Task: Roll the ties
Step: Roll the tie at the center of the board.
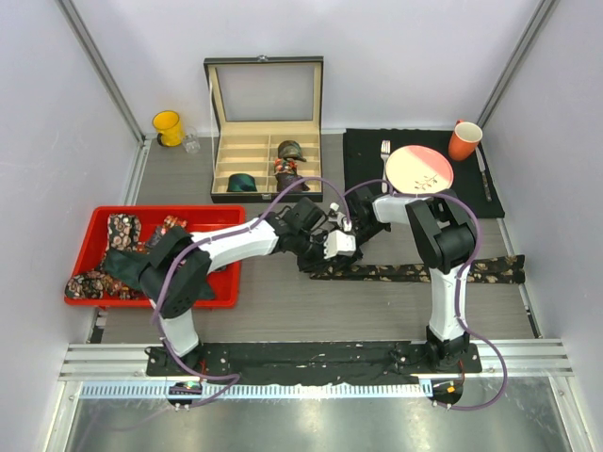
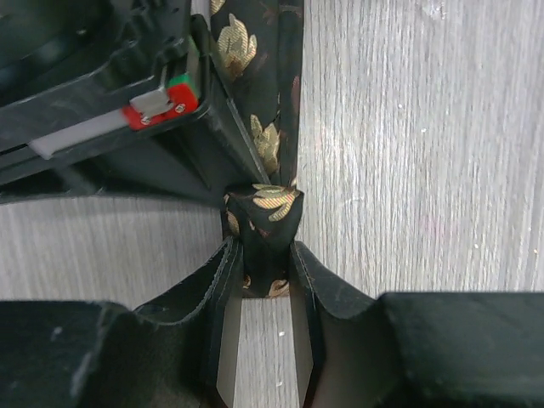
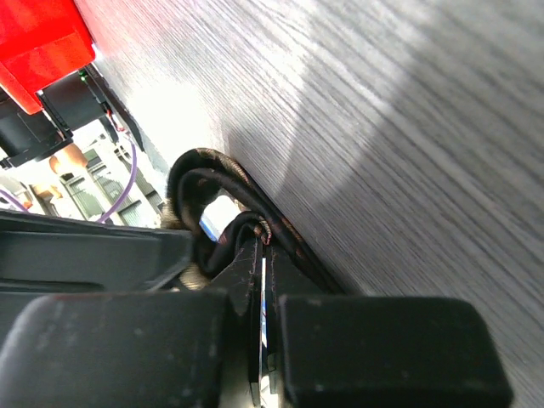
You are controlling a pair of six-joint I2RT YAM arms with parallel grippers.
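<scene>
Left fingers (image 2: 223, 285) narrow, pinching the tie (image 2: 265, 212) at its folded end. Right fingers (image 3: 242, 276) closed tight on the same fold. Both meet mid-table. Rest of the tie runs flat to the table's (image 1: 283, 311) right edge, just in front of the mat (image 1: 363, 151). 4 coils (image 1: 242, 183) sit in the box (image 1: 264, 62) at the back edge.

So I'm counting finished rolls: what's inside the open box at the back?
Four coils: a dark green tie front left, two darker ties and a floral tie on the right. The left arm is just in front of the box's front right corner.
</scene>
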